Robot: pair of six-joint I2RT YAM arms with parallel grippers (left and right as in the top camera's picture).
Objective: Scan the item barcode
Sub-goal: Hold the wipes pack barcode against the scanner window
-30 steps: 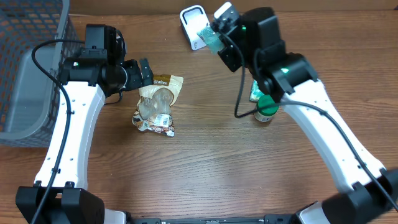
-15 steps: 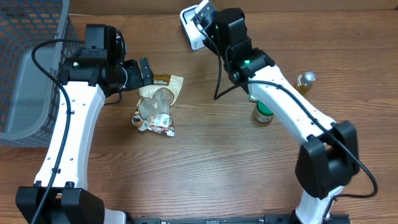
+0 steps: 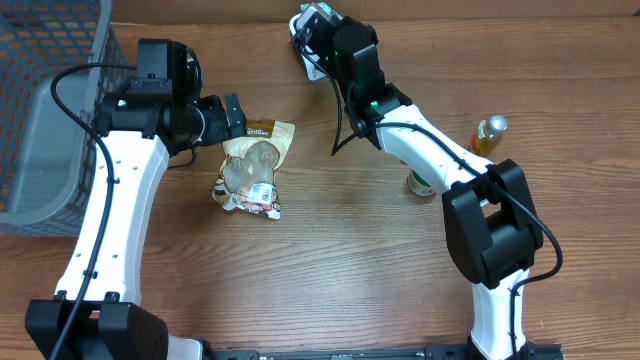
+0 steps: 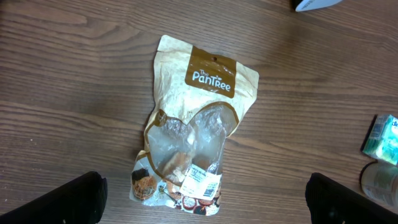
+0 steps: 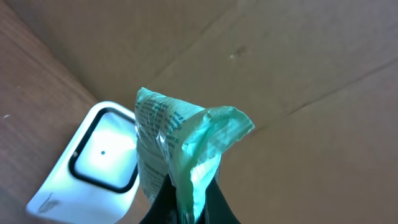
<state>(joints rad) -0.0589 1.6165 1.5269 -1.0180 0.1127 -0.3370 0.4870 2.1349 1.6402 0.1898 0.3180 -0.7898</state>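
Observation:
A crumpled green packet point(image 5: 180, 143) is pinched in my right gripper point(image 5: 189, 202), which is shut on its lower edge. It hangs just beside the white scanner point(image 5: 93, 162) with its dark-framed window, in front of the cardboard wall. In the overhead view the right gripper point(image 3: 325, 25) sits at the table's back edge, covering most of the scanner point(image 3: 312, 64). My left gripper point(image 4: 205, 202) stands wide open above a tan PanTree pouch point(image 4: 199, 124) lying flat on the table, its fingers point(image 4: 62, 199) well apart on either side. The pouch's barcode label point(image 4: 202, 177) faces up.
A grey mesh basket point(image 3: 40, 130) fills the far left. A green-capped jar point(image 3: 425, 182) and an amber bottle point(image 3: 488, 132) stand at the right, behind my right arm. A green box point(image 4: 382, 138) shows at the left wrist view's right edge.
My right arm has swung left and back with the green packet, bringing it up to the scanner. The left arm and the pouch have not moved.

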